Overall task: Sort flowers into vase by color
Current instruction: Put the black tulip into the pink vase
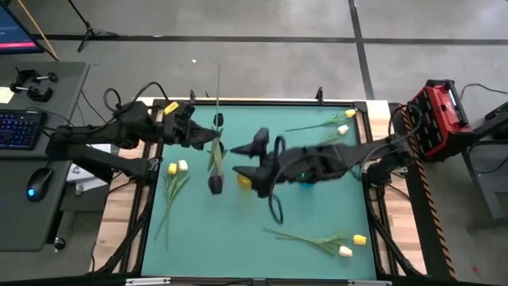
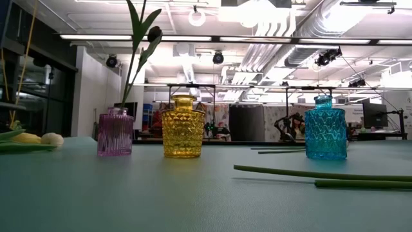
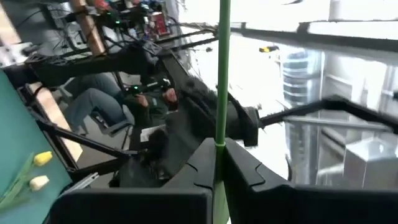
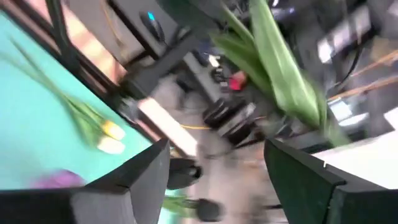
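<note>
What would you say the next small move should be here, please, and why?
Probably the left gripper holds its stem up for the right gripper to come in and take: it is shut on the black tulip, which is up in the air, while the right gripper is open and empty.

Three vases in row mid-surface [image 1: 238, 246]: one vase [image 2: 115, 132] at left with flower [image 2: 143, 40] standing in it, second vase [image 2: 183, 126] just right of it, third vase [image 2: 325, 128] well apart to right. Left gripper [image 1: 216, 137] above left vase, stem [image 3: 222, 68] between its closed fingers. Right gripper [image 1: 248, 159] near it, over middle of row, jaws apart. Flower pair [image 1: 176, 168] lay left of row; other pairs at far right corner [image 1: 337, 124] and near right corner [image 1: 345, 245].
</note>
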Controlling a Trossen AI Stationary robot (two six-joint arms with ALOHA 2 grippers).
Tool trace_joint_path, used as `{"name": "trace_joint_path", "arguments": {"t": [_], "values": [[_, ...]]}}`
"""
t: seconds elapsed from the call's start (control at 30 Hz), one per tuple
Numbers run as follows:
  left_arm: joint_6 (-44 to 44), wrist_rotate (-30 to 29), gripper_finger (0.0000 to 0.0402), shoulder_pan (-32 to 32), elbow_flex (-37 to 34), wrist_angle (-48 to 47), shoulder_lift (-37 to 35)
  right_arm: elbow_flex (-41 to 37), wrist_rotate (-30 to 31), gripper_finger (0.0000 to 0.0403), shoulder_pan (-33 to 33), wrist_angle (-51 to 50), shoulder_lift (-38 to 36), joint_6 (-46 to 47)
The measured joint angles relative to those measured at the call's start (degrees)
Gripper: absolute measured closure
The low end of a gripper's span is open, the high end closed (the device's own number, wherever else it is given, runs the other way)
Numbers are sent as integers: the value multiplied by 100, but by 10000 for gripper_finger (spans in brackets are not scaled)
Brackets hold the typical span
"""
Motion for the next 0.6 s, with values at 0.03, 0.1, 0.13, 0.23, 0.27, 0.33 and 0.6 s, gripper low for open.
{"name": "trace_joint_path", "arguments": {"t": [0.03, 0.1, 0.13, 0.23, 0.27, 0.33, 0.6], "values": [[-71, -27, 401, -1, 0, 4, 38, -2, 220, 157, 62, 153, 54, -446], [-204, -55, 401, -2, 0, 9, 100, -2, 551, 160, 154, 601, 140, -1154], [-274, -55, 401, -2, 0, -9, 136, -2, 648, 161, 183, 783, 162, -1447], [-458, -22, 401, -2, -1, -21, 278, -1, 852, 167, 214, 1237, 224, -2201], [-515, 2, 401, -2, -2, -16, 325, -20, 913, 169, 216, 1330, 236, -2365], [-576, 21, 401, -19, -2, 31, 373, -22, 912, 174, 209, 1343, 238, -2495], [-808, 88, 401, -187, 0, 112, 522, -15, 397, 196, 139, 1357, 238, -2652]]}}
